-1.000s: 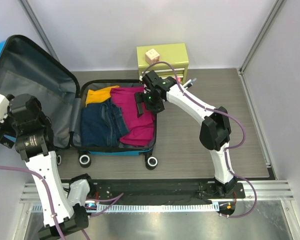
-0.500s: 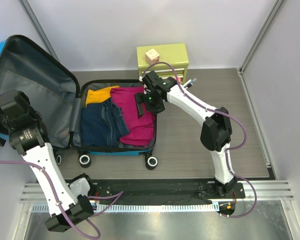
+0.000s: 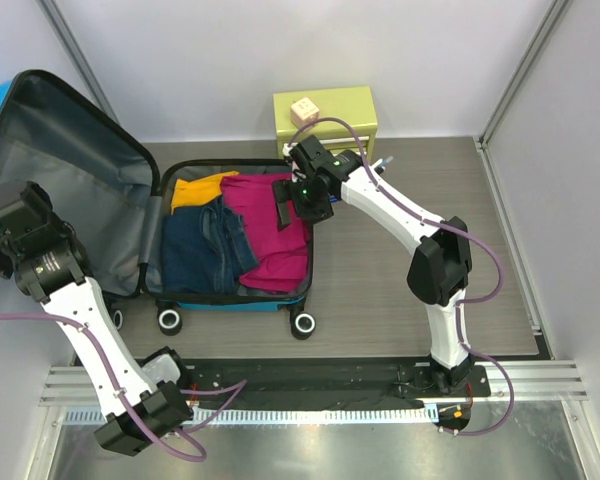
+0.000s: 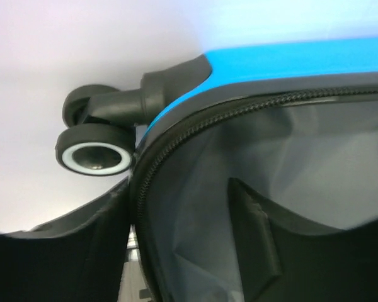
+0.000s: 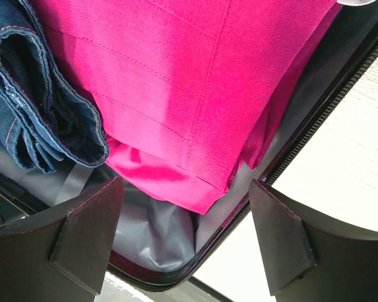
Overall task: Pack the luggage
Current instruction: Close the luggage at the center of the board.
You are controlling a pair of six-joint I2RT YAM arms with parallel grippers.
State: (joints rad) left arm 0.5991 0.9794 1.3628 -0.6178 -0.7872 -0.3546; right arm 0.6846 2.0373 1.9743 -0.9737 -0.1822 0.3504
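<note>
**Open luggage with both arms at work.** The luggage (image 3: 40, 110) lies open on the table (image 3: 380, 300). Its lid (image 3: 90, 190) is raised at the left. Its base (image 3: 230, 303), at centre, holds jeans (image 3: 205, 250), a magenta garment (image 3: 270, 225) and a yellow garment (image 3: 202, 187).

The left gripper (image 4: 179, 195) straddles the lid's zippered rim near a wheel (image 4: 94, 157), with one finger outside the shell and one over the grey lining. It is closing but does not yet clamp the rim.

The right gripper (image 5: 186, 185) hovers above the magenta garment by the base's right rim, jaws wide and empty. A green chest (image 3: 325, 115) stands behind the base.
</note>
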